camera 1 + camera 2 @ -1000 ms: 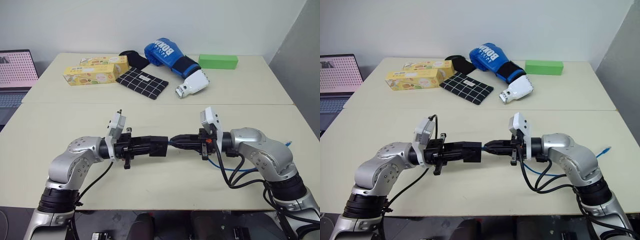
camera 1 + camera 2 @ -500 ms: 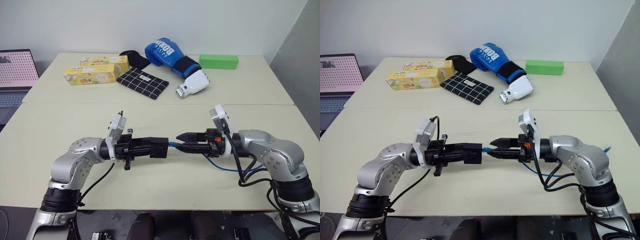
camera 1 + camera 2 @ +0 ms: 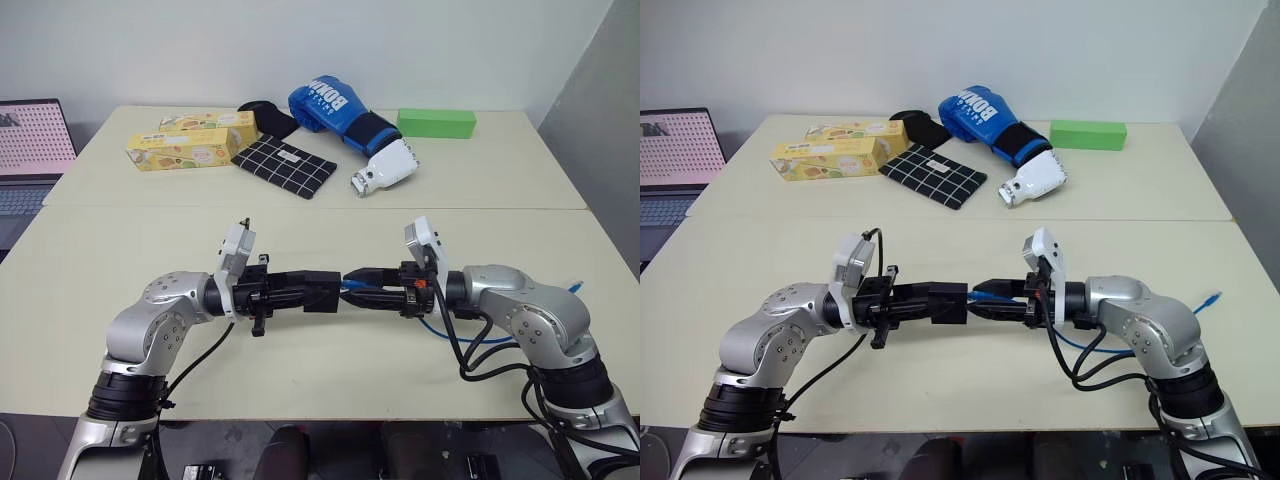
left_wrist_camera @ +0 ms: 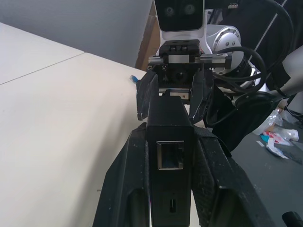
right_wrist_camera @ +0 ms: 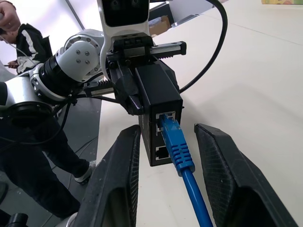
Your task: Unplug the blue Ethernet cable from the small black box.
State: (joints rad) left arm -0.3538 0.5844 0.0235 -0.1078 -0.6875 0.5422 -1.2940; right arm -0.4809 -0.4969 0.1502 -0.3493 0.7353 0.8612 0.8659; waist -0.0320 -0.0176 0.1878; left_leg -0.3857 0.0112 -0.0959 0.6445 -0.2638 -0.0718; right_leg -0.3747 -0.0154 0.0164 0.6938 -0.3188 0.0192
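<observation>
Blue Ethernet cable (image 5: 177,144) plugged into small black box (image 5: 158,97); left fingers (image 4: 128,189) pinch box, right fingers (image 5: 118,175) spread.

Above the near counter (image 3: 120,260) the left hand (image 3: 318,293) holds the small black box (image 3: 322,291). The right hand (image 3: 362,290) faces it from the right, its fingers on both sides of the Ethernet cable (image 5: 177,146), which sits in the box's port. Behind, on the far counter, lie two cartons (image 3: 190,140), a pouch (image 3: 284,166) and a boxing glove (image 3: 345,118).
</observation>
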